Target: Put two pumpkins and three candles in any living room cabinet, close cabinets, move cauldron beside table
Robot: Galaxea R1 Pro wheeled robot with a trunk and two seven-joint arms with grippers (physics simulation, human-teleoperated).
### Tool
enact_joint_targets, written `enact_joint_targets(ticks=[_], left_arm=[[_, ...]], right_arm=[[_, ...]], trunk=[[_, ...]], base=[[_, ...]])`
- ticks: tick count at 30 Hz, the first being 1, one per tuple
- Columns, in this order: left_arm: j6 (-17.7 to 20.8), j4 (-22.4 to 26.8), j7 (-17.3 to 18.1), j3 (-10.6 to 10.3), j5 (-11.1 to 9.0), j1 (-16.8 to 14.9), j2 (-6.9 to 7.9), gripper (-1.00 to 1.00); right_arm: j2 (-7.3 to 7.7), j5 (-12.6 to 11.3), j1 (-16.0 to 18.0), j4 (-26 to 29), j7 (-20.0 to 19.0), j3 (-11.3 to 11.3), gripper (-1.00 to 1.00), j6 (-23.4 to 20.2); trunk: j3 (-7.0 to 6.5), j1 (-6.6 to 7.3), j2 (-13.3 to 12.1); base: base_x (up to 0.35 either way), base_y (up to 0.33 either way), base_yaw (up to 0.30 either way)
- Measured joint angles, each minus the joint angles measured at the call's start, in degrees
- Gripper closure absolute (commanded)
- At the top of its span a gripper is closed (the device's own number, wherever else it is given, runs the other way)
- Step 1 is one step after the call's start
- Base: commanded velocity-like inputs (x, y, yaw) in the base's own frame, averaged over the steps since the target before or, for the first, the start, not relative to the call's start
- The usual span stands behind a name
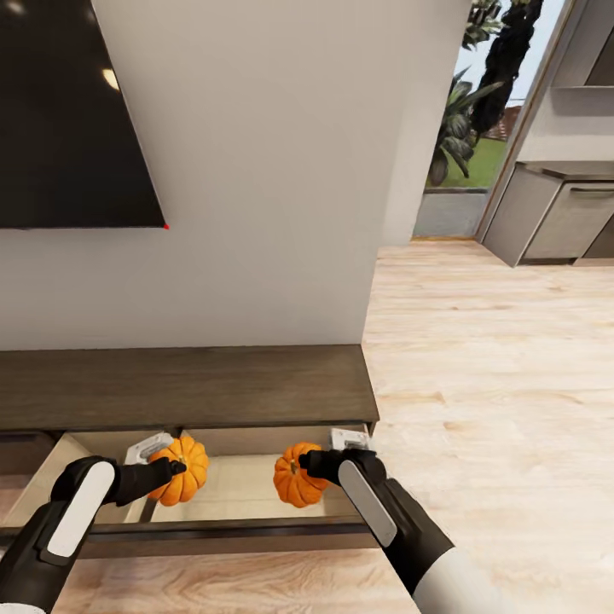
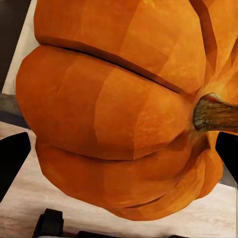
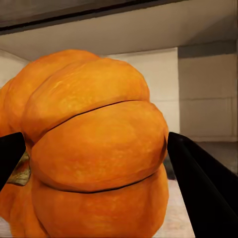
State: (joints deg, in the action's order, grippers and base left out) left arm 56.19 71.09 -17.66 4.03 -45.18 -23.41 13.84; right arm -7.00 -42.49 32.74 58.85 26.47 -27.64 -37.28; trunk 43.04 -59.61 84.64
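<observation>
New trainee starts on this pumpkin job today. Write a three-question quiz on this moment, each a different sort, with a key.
1. True or false: the cabinet drawer is open.
2. How many pumpkins are over the drawer? A) one B) two C) three
3. Fill in: the right gripper is closed on the ____.

Key:
1. True.
2. B: the left pumpkin at the left gripper, the right pumpkin at the right.
3. Right pumpkin.

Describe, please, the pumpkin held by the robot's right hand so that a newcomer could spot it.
Find the long dark-brown cabinet under the wall-mounted screen; its drawer is pulled open. Two orange pumpkins hang over it. Yours is the right pumpkin, nearer the cabinet's end by the pale wood floor, in the right hand.
</observation>
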Motion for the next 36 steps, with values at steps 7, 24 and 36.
enact_joint_targets(ticks=[7,24,36], left_arm=[[-2.30,-10.51,-4.67,-3.09,8.95,-6.68,-6.23,1.00],[-12.03,-16.08,-7.88,-3.93,19.56,-8.55,-12.78,1.00],[-12.07,-15.96,-7.74,-3.91,19.50,-8.54,-12.82,1.00]], right_arm=[[-2.06,1.05,3.00,-6.97,-0.11,-3.23,1.00,5.22],[-1.94,1.86,3.15,-6.73,0.79,-4.42,1.00,5.63],[-1.56,1.19,3.14,-6.85,0.26,-4.11,1.00,5.88]], trunk=[[0.00,0.00,0.00],[0.00,0.00,0.00],[0.18,0.00,0.00]], base=[[0.000,0.000,0.000],[0.000,0.016,0.000],[0.004,0.137,-0.072]])
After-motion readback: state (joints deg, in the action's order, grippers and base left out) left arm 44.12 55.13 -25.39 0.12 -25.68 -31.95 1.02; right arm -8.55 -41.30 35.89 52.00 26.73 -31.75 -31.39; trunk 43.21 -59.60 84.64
